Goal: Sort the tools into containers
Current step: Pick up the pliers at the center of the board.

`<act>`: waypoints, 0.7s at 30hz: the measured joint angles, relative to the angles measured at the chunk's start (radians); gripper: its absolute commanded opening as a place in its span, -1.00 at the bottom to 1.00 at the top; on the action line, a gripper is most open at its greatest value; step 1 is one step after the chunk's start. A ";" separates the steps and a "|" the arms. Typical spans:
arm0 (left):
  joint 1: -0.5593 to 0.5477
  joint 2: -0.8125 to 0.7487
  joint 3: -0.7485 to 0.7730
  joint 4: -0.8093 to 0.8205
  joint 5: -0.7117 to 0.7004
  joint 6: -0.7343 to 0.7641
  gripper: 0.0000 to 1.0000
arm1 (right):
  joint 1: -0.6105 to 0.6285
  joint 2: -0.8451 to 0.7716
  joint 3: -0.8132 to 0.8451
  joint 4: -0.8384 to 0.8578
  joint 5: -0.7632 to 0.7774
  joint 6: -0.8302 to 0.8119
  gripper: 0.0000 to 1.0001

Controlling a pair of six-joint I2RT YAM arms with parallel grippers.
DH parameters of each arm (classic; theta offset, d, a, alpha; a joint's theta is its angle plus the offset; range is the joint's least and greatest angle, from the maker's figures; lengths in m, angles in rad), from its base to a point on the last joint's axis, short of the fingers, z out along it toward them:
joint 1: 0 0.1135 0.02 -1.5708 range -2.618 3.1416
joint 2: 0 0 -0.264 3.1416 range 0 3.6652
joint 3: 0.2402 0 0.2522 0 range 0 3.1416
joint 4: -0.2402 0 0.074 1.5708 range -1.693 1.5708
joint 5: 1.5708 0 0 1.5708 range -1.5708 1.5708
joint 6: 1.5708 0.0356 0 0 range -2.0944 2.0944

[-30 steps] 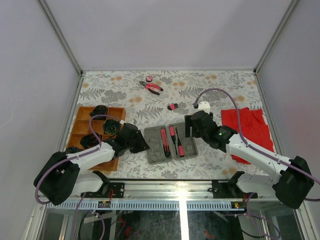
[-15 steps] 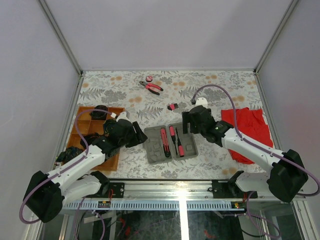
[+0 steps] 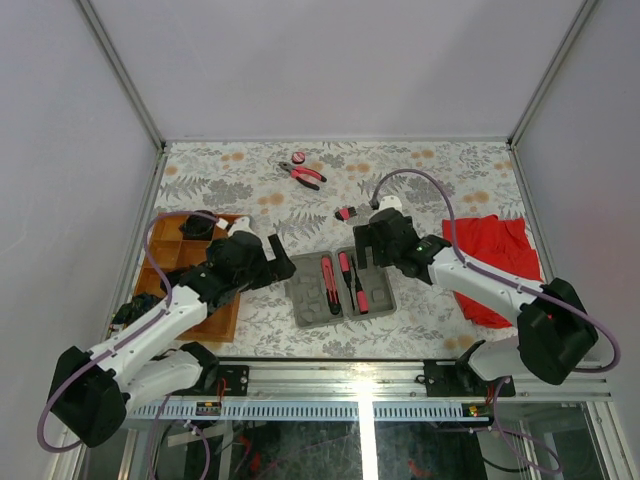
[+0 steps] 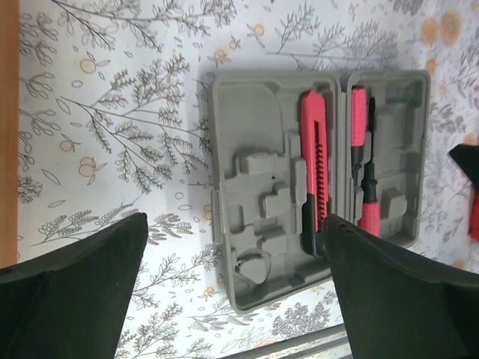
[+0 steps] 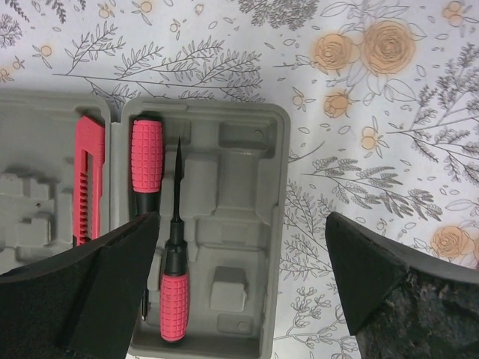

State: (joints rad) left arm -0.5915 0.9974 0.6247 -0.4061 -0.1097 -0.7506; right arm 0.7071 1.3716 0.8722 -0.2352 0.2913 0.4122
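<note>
The grey case [image 3: 308, 292] lies open at the table's front centre. It holds a pink-red utility knife [image 3: 328, 283] and two pink-red screwdrivers [image 3: 345, 265] [image 3: 358, 292]. Pliers [image 3: 302, 174] and a small pink disc [image 3: 299, 158] lie far back, and short bits [image 3: 346, 213] sit just beyond the case. My left gripper [image 3: 281, 263] [image 4: 234, 228] hangs open over the case's [image 4: 254, 134] left half, holding nothing. The right gripper [image 3: 364, 243] [image 5: 242, 224] is open above the right half of the case [image 5: 239, 187], beside the screwdrivers [image 5: 147, 157] [image 5: 174, 299]. The wooden tray [image 3: 163, 252] stands at the left.
A red cloth [image 3: 495, 250] lies at the right, under the right arm. The tray holds dark objects [image 3: 198, 226]. Metal frame posts and grey walls bound the flowered table top [image 3: 450, 170]. The tray's edge [image 4: 7, 134] shows at the left wrist view's left border.
My left gripper has risen and moved back and slightly left, and its jaws have opened wide. The right gripper has shifted a little left and back over the case, opening slightly more.
</note>
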 measured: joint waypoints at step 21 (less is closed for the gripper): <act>0.223 0.034 0.210 -0.194 0.071 0.102 1.00 | -0.084 0.416 0.441 0.005 -0.249 -0.145 0.76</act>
State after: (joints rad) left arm -0.3687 1.0313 0.8349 -0.6003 -0.0383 -0.6483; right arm 0.6231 1.7878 1.3132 -0.2302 0.0418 0.2668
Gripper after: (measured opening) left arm 0.997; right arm 0.922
